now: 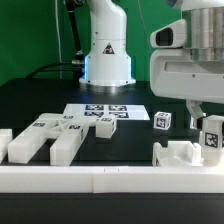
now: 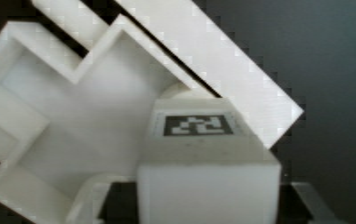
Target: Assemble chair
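My gripper (image 1: 208, 114) hangs at the exterior view's right, over a small upright white chair block (image 1: 211, 138) with a tag on its face. In the wrist view the block (image 2: 201, 150) stands between my fingers, and the gripper (image 2: 205, 205) is closed on its top. The block stands right by a larger angular white chair piece (image 1: 183, 155), which also shows in the wrist view (image 2: 59, 90). I cannot tell whether they are joined. Several more chair pieces (image 1: 55, 138) lie at the exterior view's left.
A small tagged cube (image 1: 162, 121) sits mid-table. The marker board (image 1: 105, 112) lies flat in front of the robot base (image 1: 107, 50). A long low white border rail (image 1: 100, 180) runs along the table's front edge.
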Available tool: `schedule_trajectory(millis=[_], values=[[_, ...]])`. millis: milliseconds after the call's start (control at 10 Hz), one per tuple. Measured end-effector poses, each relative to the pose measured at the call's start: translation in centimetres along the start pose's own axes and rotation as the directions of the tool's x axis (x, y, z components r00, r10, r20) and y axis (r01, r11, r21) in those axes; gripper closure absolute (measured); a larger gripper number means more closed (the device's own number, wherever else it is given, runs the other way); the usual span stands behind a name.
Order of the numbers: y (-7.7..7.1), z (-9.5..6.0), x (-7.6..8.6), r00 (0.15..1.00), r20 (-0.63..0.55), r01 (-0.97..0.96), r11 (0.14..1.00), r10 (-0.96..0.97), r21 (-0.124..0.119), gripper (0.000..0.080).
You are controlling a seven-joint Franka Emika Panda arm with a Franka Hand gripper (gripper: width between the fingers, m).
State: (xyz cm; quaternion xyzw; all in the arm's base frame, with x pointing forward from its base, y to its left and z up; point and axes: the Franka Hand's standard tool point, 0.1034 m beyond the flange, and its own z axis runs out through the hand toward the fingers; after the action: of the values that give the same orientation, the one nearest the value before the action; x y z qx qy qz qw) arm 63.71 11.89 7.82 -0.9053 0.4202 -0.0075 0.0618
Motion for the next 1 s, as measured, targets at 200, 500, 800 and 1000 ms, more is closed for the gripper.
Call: schedule_trajectory(millis=[200,500,800,1000], values=[[0.0,0.01,-0.05,1.0,0.001,0.012,1.0,-0.012,-0.002,0.0504],[-0.31,0.0,-0.57,0.989,0.006,0.147,0.989,-0.146,-0.005,0.0182],[-0.42,-0.01,-0.69,0.918,0.005,0.397,0.918,-0.397,-0.002,0.0151],[-0.53,-0.1,-0.67,0.832,0.001,0.554,0.832,-0.554,-0.007,0.0151]])
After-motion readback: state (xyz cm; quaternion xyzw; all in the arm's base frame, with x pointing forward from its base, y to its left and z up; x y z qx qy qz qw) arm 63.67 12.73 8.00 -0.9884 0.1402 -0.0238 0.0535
